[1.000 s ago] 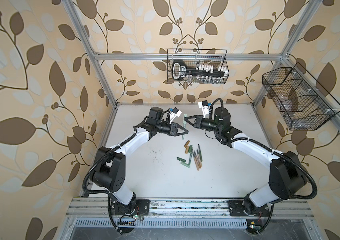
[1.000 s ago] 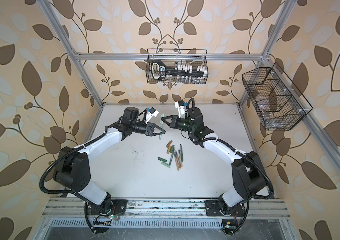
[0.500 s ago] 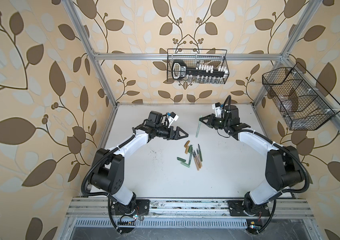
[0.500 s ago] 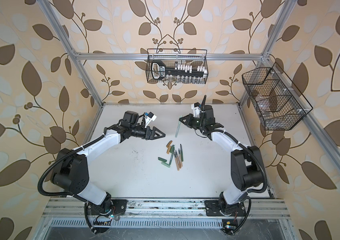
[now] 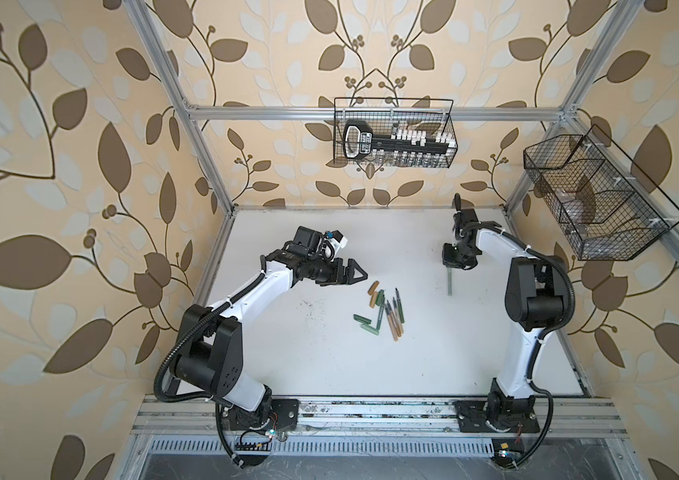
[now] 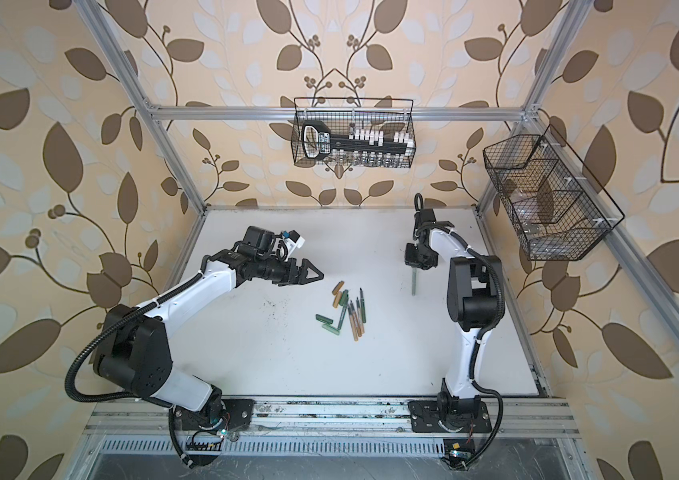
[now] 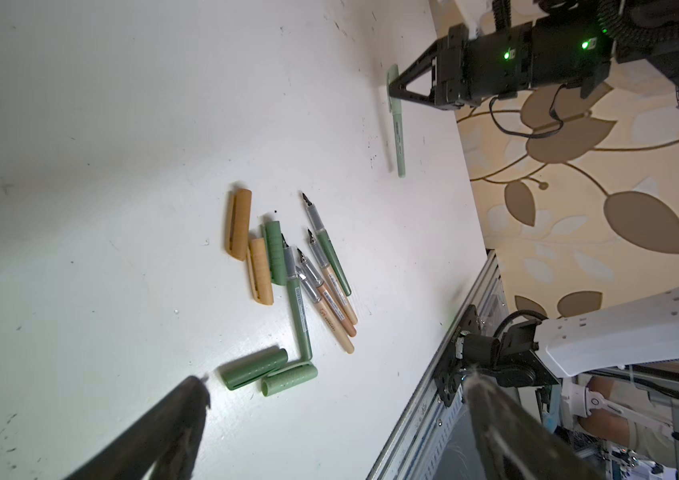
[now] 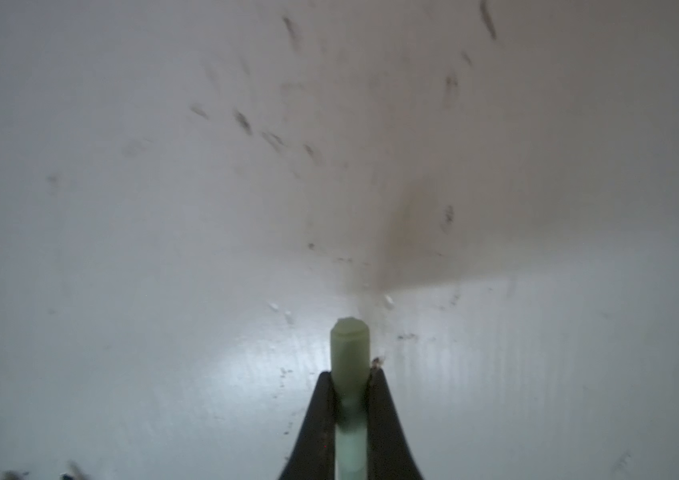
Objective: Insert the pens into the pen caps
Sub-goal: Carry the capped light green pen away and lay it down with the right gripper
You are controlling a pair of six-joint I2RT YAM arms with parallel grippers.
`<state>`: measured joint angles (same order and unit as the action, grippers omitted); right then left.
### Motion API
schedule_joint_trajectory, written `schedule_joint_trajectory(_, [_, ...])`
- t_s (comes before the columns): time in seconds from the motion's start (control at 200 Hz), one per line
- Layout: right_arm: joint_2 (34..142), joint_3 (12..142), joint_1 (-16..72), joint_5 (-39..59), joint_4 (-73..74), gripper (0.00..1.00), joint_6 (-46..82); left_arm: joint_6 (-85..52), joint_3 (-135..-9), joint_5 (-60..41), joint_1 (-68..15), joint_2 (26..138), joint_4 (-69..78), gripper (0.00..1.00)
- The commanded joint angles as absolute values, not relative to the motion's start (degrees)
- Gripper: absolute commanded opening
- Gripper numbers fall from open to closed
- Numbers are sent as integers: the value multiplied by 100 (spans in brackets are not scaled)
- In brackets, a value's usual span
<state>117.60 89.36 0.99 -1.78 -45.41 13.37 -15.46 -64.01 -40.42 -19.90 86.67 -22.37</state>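
Several uncapped pens [image 5: 391, 312] [image 6: 355, 311] [image 7: 323, 270] lie in a loose pile mid-table, tan and dark green. Among them are pen caps: tan caps [image 5: 373, 287] [image 7: 239, 224] at the far side, green caps [image 5: 366, 324] [image 7: 254, 368] at the near side. My left gripper [image 5: 360, 274] [image 6: 317, 275] [image 7: 335, 382] hangs open and empty left of the pile. My right gripper [image 5: 450, 268] [image 6: 413, 266] [image 7: 391, 89] [image 8: 350, 378] is shut on a pale green capped pen [image 5: 450, 284] [image 6: 413, 284] [image 7: 398, 141] [image 8: 350, 345], low over the table's right side; I cannot tell whether it touches.
The white table [image 5: 308, 353] carries dark specks and scuffs. A wire basket [image 5: 393, 137] with tools hangs on the back wall, another wire basket [image 5: 595, 199] on the right wall. An aluminium rail [image 5: 371, 411] runs along the front edge.
My left gripper let go of the pale green pen, opened, and drew back left. My right gripper carried that pen away to the right and lowered it toward the table.
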Motion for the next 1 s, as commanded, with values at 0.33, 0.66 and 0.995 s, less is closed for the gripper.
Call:
schedule_joint_trajectory(0.33, [11855,9062,70,-542,-5149,29,655,-2318,-5838,-1969,-2021,8288,-2043,99])
schedule_joint_trajectory(0.66, [10532,8380,613,-229,-5200,56,574,-2590,-5740,-1184,-2052,8288,-2355,99])
schedule_joint_trajectory(0.995, [9191,6807,2560,1021,-4222,59,828,-3307,-5350,-712,-2123,8020,-2348,99])
